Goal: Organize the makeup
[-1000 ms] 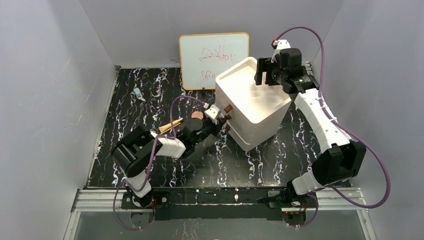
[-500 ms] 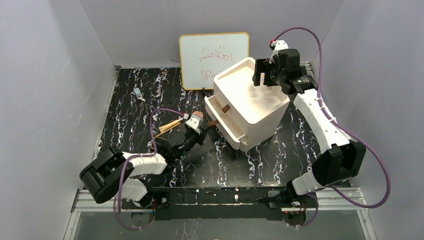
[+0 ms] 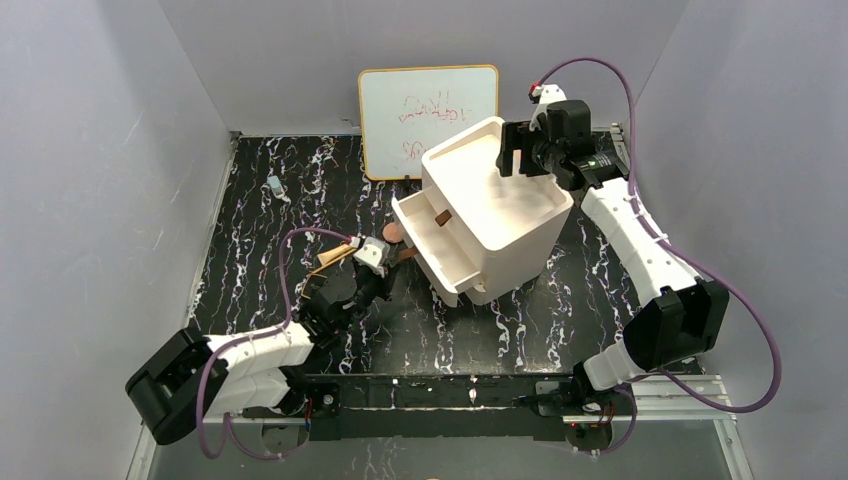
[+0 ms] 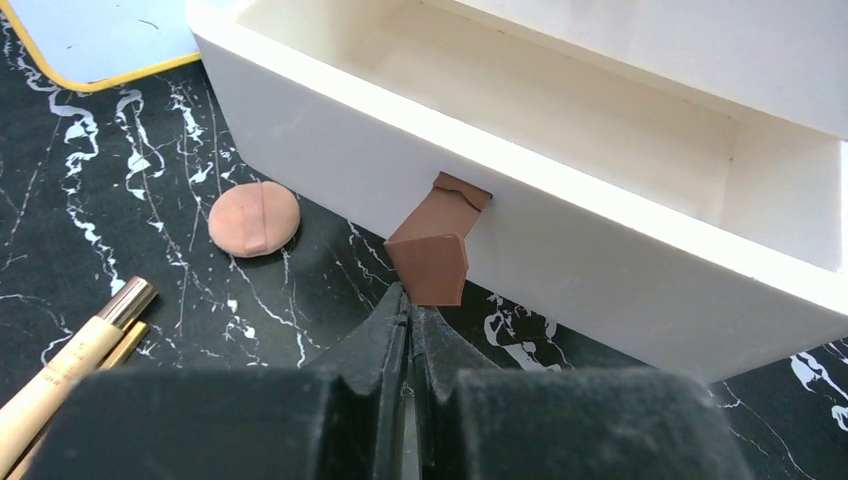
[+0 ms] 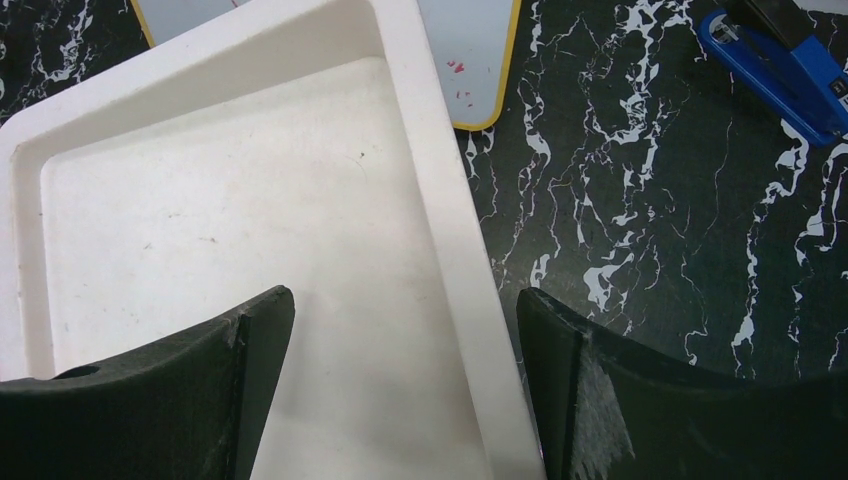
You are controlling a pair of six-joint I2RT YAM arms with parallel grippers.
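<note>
Drawer (image 4: 600, 250) of the white drawer box (image 3: 500, 215) stands pulled out. My left gripper (image 4: 408, 300) is pressed together right at the lower edge of the drawer's brown tab (image 4: 432, 255). I cannot tell whether a sliver of the tab is pinched. My right gripper (image 5: 402, 305) is spread over the box's top tray, one finger either side of the rim, gripping nothing.

Task items located: round powder puff flat on the table (image 4: 150, 140), near the drawer front and left of the tab. Gold-tan pencils (image 4: 75, 370) lie side by side, nearer my left wrist and apart from the puff. Other pieces of the set not in view.

Handling, my guess: puff is light, soft and low, likely to squash. Take it from above, across its full width at the rim. Pencils are light, stiff and prone to roll. Pinch mid-barrel across the shaft, one at a time.

Writing: red scribbles on the whiteboard (image 3: 428, 110), illegible. Faint print on one pencil barrel, too small to read. No brand made out.
</note>
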